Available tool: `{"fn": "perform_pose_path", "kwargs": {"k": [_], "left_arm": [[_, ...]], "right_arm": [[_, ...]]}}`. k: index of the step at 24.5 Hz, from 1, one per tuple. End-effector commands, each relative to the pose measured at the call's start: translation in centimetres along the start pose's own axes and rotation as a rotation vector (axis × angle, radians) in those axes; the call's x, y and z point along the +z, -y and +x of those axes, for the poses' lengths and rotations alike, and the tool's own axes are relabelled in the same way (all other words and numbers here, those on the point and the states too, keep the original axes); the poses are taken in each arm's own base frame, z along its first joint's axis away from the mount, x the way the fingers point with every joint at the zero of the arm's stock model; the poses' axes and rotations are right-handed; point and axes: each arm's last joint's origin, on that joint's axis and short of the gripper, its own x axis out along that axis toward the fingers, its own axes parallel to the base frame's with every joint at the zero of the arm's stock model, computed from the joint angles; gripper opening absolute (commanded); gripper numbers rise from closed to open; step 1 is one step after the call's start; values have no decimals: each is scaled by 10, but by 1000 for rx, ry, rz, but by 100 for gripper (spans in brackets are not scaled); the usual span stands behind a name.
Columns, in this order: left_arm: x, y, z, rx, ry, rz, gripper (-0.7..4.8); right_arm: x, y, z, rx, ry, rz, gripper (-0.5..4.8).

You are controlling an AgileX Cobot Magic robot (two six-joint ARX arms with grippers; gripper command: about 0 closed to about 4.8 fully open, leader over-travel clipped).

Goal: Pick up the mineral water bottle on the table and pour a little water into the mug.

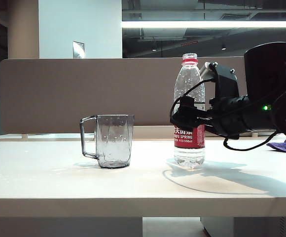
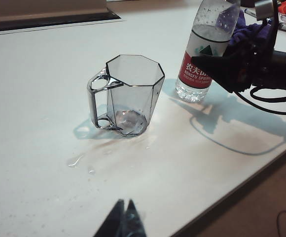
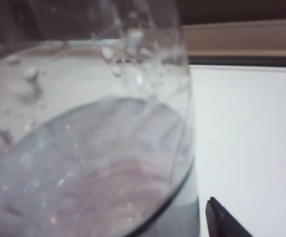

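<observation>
The mineral water bottle [image 1: 189, 111] stands upright on the tabletop [image 1: 59, 177], the mug [image 1: 111, 140] well to its left. The right gripper [image 1: 183, 114] sits spread at the bottle's label; the left gripper [image 2: 125, 220] hangs pressed together near the mug.

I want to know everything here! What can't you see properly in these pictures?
- Right pincer: exterior view, against the mineral water bottle; touching or not, unclear.
- Left pincer: left wrist view, only shut tips, cut off by the edge.
- Mug: holding water or empty, unclear.
- Bottle: right wrist view, too close and blurry.
</observation>
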Motion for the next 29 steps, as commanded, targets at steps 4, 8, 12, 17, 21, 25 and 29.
{"fn": "perform_pose_path", "kwargs": {"k": [4, 8, 12, 17, 21, 25, 29], "left_arm": [[2, 0, 0, 1, 14, 13, -5], [2, 0, 0, 1, 14, 13, -5], [2, 0, 0, 1, 14, 13, -5], [2, 0, 0, 1, 14, 13, -5], [2, 0, 0, 1, 14, 13, -5], [2, 0, 0, 1, 14, 13, -5], [2, 0, 0, 1, 14, 13, -5]], "right_arm": [[6, -1, 4, 1, 20, -8, 450], [9, -1, 7, 3, 31, -9, 367], [8, -1, 7, 2, 26, -9, 344], [9, -1, 7, 2, 27, -22, 303], [9, -1, 7, 2, 27, -65, 303], [9, -1, 7, 2, 28, -65, 295], [10, 0, 9, 1, 23, -68, 259]]}}
